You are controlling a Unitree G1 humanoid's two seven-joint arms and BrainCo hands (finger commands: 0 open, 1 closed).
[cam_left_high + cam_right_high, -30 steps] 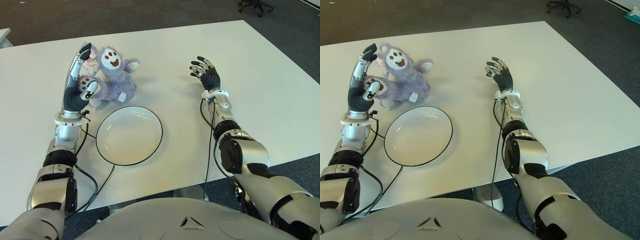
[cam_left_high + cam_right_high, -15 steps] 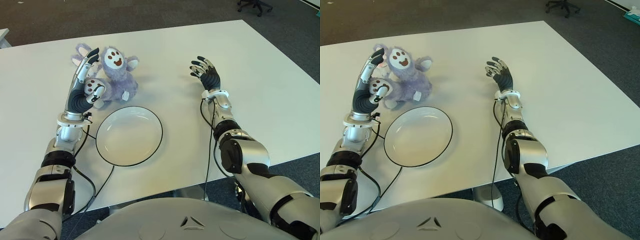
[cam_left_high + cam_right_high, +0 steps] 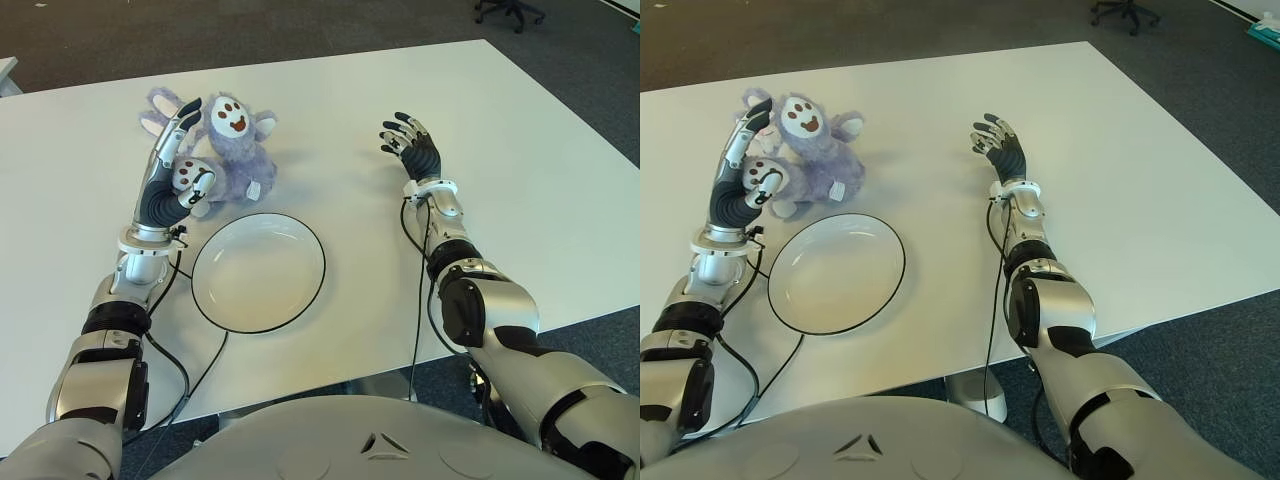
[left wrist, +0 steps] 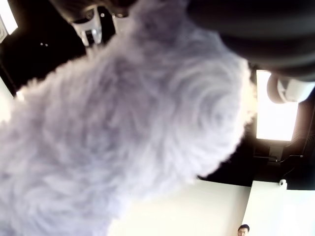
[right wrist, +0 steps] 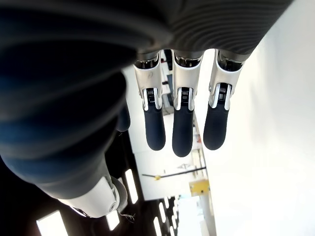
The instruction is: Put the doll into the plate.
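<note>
Grasp stage: your left hand (image 3: 172, 178), upper left, closes on the purple plush doll (image 3: 228, 150) above the empty plate (image 3: 258, 271). Firm the grip before lifting. Right hand (image 3: 410, 148) idles open, centre-right.

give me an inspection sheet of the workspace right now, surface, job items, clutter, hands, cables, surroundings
Surface: white table, bare across its right half.
Job's things: purple doll on the table beyond the plate; plate holds nothing.
Clutter: nothing seen.
Hands: left hand pressed against the doll's side, thumb on its paw, fingers extended; right hand open, to the right of the doll, holding nothing.
Cables: black cables run along both forearms onto the table.
Surroundings: dark carpet; office chair base at far right.
</note>
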